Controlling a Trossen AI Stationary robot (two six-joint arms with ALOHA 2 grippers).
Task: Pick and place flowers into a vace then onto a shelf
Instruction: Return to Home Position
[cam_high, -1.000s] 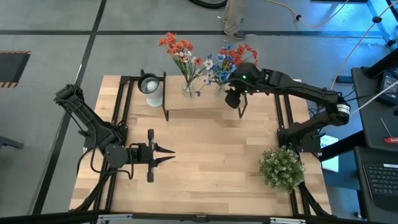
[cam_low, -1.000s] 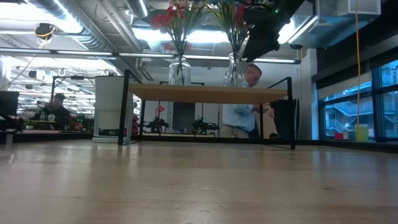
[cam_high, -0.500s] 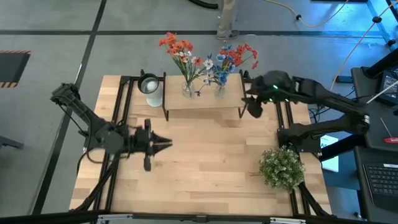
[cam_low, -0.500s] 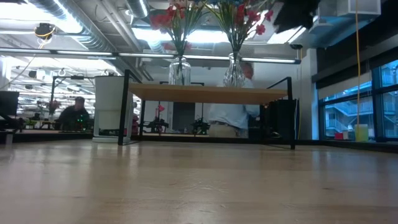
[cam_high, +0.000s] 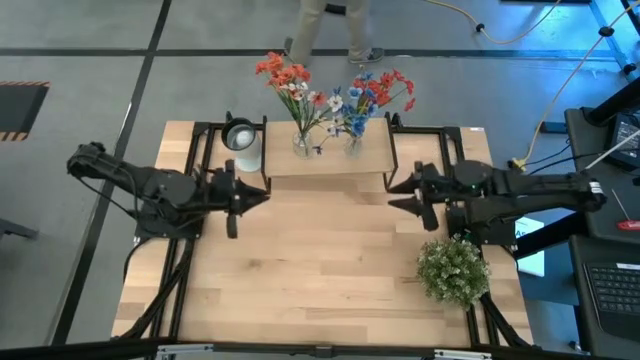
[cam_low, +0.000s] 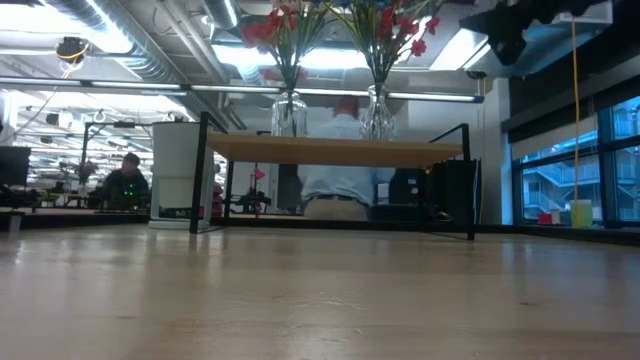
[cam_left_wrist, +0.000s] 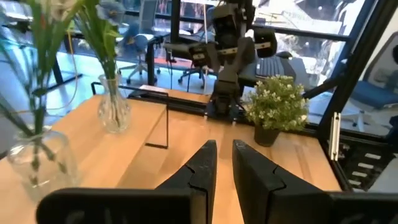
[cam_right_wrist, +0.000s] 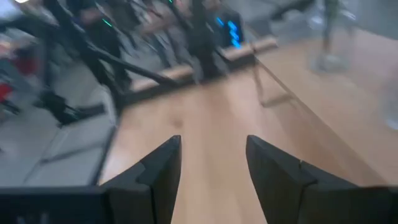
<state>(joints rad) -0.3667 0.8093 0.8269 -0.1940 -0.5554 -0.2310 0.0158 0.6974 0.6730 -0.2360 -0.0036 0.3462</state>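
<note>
we see a narrow light-wood shelf on black metal legs (cam_high: 325, 166) at the far side of the light-wood table (cam_high: 320, 280). two vases stand on it, side by side and apart. the left clear glass vase (cam_high: 301, 146) holds red-orange and white flowers (cam_high: 285, 76). the right clear glass vase (cam_high: 353, 144) holds blue, red and white flowers (cam_high: 378, 90). the left hand (cam_high: 262, 190) hovers near the shelf's left leg, its fingers narrow and holding nothing. the right hand (cam_high: 393, 194) hovers near the shelf's right leg, its fingers wide and empty.
</note>
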